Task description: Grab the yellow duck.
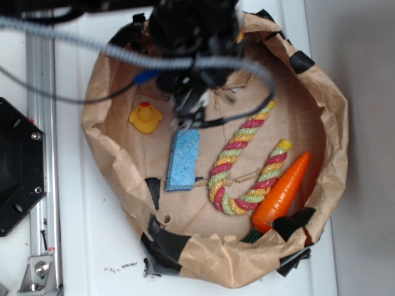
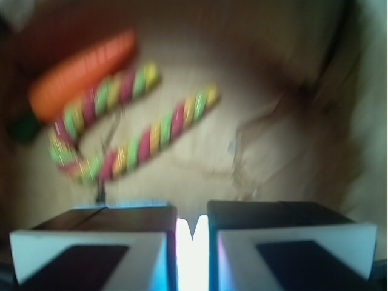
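Note:
The yellow duck (image 1: 145, 117) is small and rounded and lies on the brown paper floor at the left of the paper-lined basin. My gripper (image 1: 187, 122) hangs to the right of the duck, apart from it, over the top end of the blue sponge (image 1: 184, 159). The wrist view is blurred. In it my gripper (image 2: 193, 227) has its two blocks close together with the pale pads meeting and nothing between them. The duck is out of the wrist view.
A striped twisted rope (image 1: 247, 161) and an orange carrot toy (image 1: 282, 191) lie at the right of the basin. The crumpled brown paper wall (image 1: 102, 154) rings everything, patched with black tape. A metal rail (image 1: 41, 123) runs along the left.

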### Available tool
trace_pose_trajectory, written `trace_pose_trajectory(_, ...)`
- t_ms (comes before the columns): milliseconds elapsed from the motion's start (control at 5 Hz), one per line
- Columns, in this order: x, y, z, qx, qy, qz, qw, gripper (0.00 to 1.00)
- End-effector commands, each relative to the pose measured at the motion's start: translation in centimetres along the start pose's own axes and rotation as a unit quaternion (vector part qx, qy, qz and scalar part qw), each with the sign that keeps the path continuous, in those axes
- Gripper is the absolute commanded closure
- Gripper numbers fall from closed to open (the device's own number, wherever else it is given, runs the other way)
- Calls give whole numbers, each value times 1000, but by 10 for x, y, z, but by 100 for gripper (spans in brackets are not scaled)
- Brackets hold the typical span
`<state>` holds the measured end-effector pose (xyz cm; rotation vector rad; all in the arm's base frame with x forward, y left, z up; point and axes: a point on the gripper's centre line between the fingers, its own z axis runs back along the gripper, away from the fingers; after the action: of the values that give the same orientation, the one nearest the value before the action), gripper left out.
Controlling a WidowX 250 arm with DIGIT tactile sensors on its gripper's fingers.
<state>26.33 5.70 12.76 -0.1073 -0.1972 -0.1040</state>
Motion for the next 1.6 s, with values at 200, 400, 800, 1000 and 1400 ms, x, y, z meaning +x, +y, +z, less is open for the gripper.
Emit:
trace_pose_trajectory(200, -49, 2, -48, -31, 148, 34, 988, 0)
trace_pose_trajectory(400, -66, 3, -56, -7, 181, 21, 983, 0)
trace_pose_trajectory(800, -77, 3, -63, 5, 200, 9, 980, 0)
trace_pose_trajectory(1000, -80, 1, -64, 18, 219, 1, 975, 0)
trace_pose_trajectory(1400, -69, 1, -74, 12, 215, 16, 976, 0)
